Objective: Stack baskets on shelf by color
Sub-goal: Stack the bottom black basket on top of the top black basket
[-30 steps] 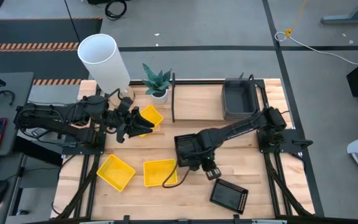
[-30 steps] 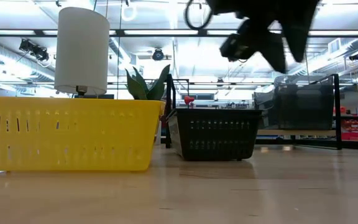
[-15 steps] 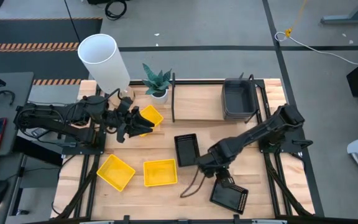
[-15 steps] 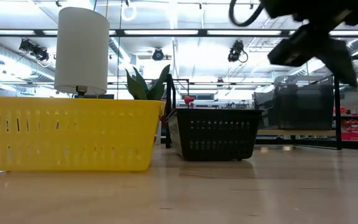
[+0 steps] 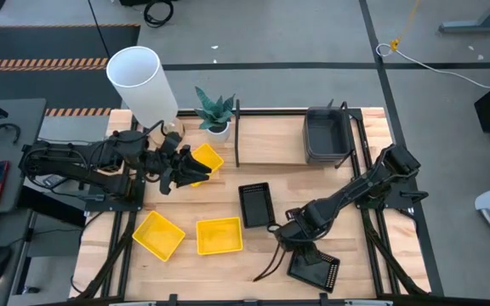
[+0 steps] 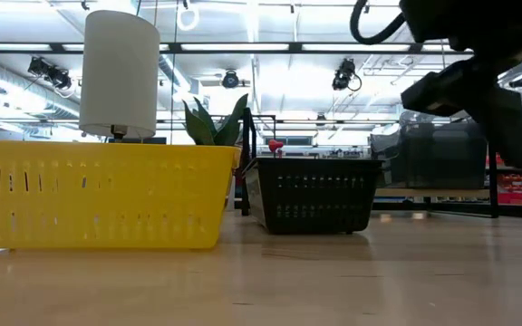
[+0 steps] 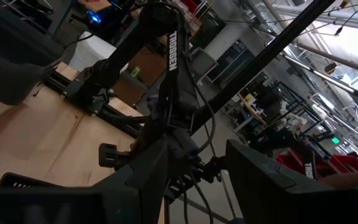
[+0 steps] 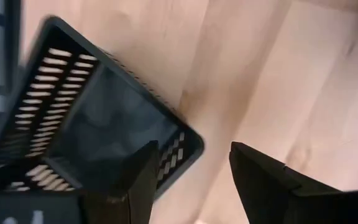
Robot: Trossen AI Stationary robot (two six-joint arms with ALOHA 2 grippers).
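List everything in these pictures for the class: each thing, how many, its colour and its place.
yellow baskets: three, yellow; two at the table's near left, one by the left pincer.
black baskets: two, black; one mid-table, one near the front edge.
grey baskets: a smoky-grey stack, on the shelf's right end.
shelf: one, black frame, table's rear.
plant: one, green, white pot, beside the shelf.
white cylinder: one, rear left.
left pincer: part open and empty, by a yellow basket.
right pincer: open above the front black basket.

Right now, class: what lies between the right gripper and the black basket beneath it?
Nothing: in the right wrist view the right gripper hangs open over the black basket, with bare air between.
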